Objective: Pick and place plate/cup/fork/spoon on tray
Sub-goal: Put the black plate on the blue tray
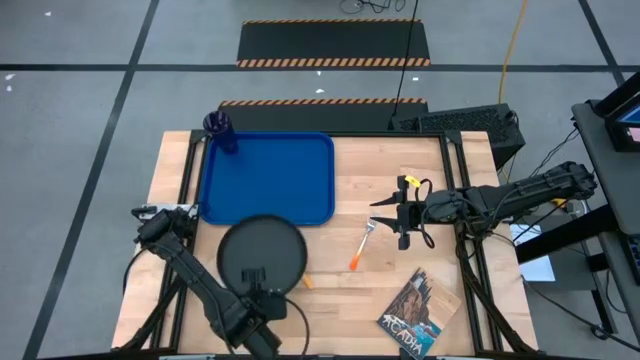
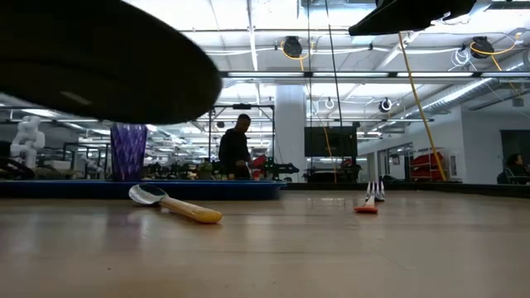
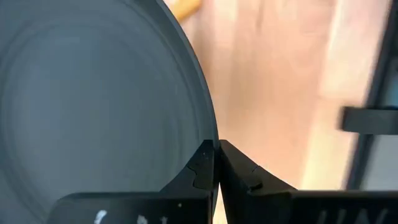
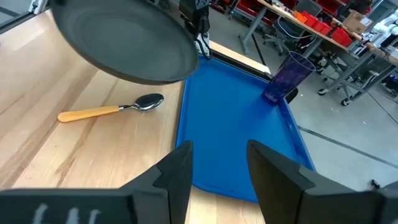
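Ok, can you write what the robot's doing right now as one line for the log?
left gripper: shut on plate rim, plate lifted off table | right gripper: open, waiting | tray: cup on corner | spoon, fork: on table
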